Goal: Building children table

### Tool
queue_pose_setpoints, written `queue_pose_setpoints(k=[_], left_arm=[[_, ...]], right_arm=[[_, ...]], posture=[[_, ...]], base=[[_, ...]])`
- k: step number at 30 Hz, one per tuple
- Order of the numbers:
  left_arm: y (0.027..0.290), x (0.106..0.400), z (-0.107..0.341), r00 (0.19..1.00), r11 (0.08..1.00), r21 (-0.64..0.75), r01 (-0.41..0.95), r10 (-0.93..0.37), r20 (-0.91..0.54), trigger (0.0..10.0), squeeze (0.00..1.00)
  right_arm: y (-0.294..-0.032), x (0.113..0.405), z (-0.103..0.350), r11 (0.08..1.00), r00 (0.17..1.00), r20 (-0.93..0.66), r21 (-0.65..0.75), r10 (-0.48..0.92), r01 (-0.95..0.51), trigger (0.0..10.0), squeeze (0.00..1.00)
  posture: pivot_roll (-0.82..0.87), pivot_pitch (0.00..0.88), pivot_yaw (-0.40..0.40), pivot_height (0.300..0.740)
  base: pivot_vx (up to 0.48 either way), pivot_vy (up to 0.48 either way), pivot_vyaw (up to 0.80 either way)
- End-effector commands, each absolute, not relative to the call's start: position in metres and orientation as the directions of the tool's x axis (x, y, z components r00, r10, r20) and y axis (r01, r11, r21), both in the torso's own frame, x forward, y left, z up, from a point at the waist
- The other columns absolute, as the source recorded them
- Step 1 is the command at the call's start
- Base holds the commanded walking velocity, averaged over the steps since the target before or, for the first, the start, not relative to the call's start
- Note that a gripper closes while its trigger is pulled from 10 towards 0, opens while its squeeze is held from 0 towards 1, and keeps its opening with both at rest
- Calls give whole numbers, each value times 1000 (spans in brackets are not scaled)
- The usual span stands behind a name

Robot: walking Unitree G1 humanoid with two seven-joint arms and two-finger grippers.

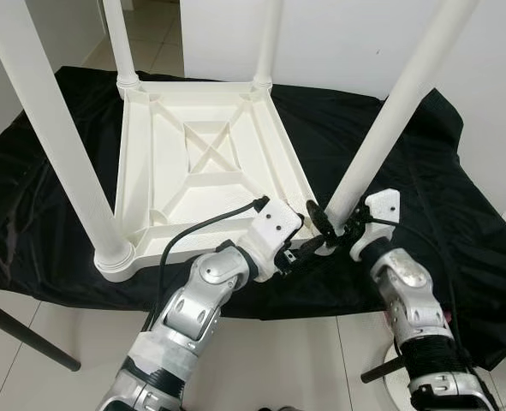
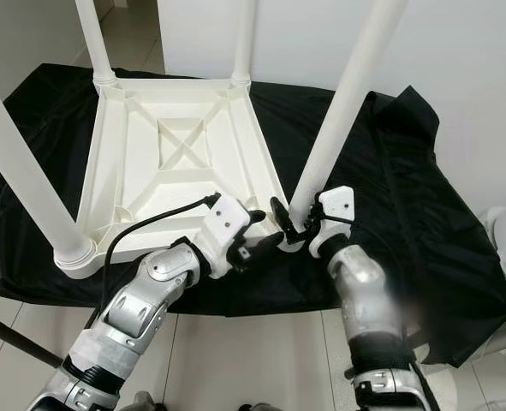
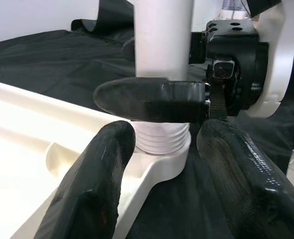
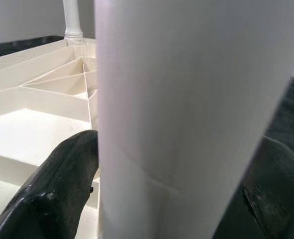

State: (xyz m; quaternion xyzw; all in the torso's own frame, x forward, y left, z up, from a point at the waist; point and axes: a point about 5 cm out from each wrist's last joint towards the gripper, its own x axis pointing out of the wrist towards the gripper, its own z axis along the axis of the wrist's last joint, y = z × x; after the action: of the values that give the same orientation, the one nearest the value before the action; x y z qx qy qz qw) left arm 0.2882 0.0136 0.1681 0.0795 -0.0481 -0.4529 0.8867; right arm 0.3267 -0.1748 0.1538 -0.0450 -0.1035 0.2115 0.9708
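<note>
Item: children's table, white plastic, under assembly. The tabletop lies upside down on a black cloth that drapes a low support; its underside shows moulded ribs, a crossed brace at the centre and a raised rim. Four round, smooth, tapering legs stand up from the corner sockets.

Step in hand, as judged: seating the near right leg in its corner socket. The left wrist view shows a threaded collar at the leg's foot with several ridges above the socket, so the leg appears not fully home.

Right gripper: its two black fingers are closed around the base of this leg, one on either side of the shaft.

Left gripper: fingers spread apart, holding nothing, poised just beside the same socket at the tabletop's near right corner.

Handling note: the leg leans outward from the corner. The step would go best with the shaft brought square to the socket before turning, to avoid cross-threading. The left gripper could steady the corner so the light tabletop does not spin or slide on the slick cloth.

Surfaces: plastic matte and hard; cloth faintly glossy and creased; gripper fingers rubbery and textured.
</note>
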Motion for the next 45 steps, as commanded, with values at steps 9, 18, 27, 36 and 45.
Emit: queue_pose_setpoints(k=[9,18,27,36,45], left_arm=[[15,288,165,601,589,194,785,-799,-5,10000,0],[17,289,165,603,590,196,784,-798,-9,10000,0],[15,291,166,595,583,196,789,-803,-6,10000,0],[14,290,166,590,577,194,793,-807,-8,10000,0],[15,291,166,603,592,185,784,-798,0,10000,0]], right_arm=[[-181,329,145,872,868,123,-167,481,-460,0,0],[-186,327,137,871,870,103,-159,482,-464,0,0],[-185,329,139,918,912,114,-101,394,-384,10000,0],[-175,327,141,983,975,124,2,183,-184,10000,0],[-153,314,129,977,982,54,126,-180,172,10000,0]], posture=[[-19,87,-64,740],[-24,86,-59,740],[-34,81,-50,740],[-37,83,-46,740],[-35,83,-48,740]], base=[[0,0,0],[0,0,0],[0,0,0],[0,0,0],[0,0,0]])
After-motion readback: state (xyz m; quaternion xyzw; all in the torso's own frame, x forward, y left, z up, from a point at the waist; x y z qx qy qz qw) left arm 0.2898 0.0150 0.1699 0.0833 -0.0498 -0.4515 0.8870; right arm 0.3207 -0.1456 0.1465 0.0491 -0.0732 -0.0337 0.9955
